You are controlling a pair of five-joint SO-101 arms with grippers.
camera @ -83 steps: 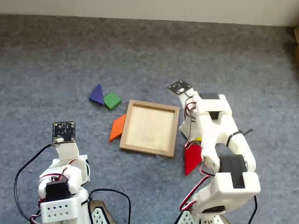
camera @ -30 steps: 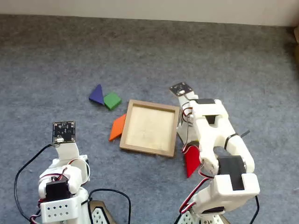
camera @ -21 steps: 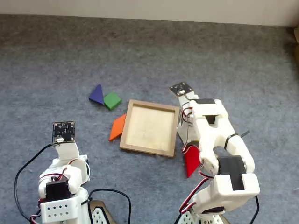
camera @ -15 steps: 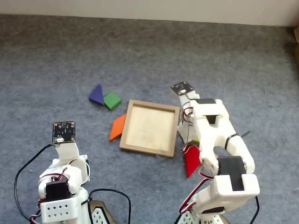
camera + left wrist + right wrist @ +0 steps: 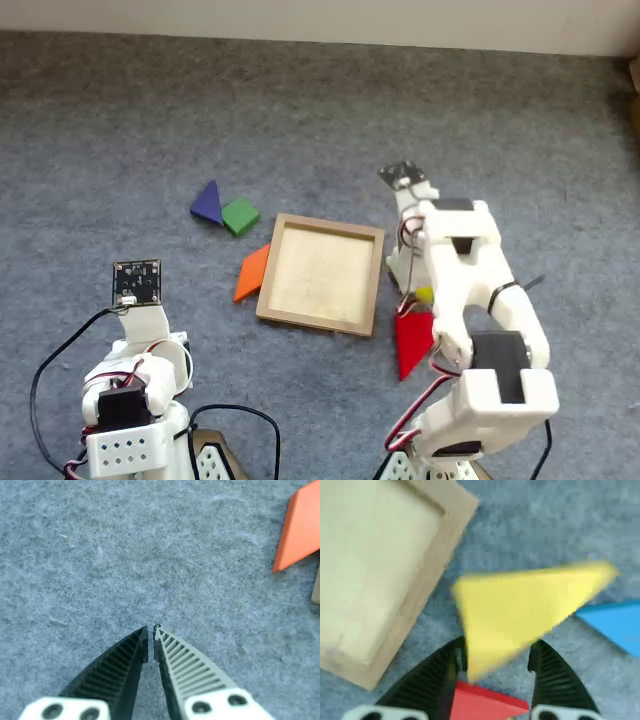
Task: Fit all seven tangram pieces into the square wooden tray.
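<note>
The right hand (image 5: pixel 495 652) grasps the yellow triangle (image 5: pixel 530 605) just beside the wooden tray (image 5: pixel 322 275), with the red piece (image 5: pixel 410 340) near it. The left hand (image 5: pixel 151 630) is clenched on nothing, well apart from the tray. The orange piece (image 5: pixel 252 272) lies just beside the tray's opposite edge.

grey table (image 5: pixel 500 110) | tray (image 5: pixel 330 227) | orange piece (image 5: pixel 252 272) | green piece (image 5: pixel 240 215) | purple piece (image 5: pixel 207 203) | red piece (image 5: pixel 410 340)

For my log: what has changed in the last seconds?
The right gripper, closed on the yellow triangle, shifted rightwards in the high view, away from the wooden tray. The left gripper, the tray, the red piece and the orange piece stayed put.
</note>
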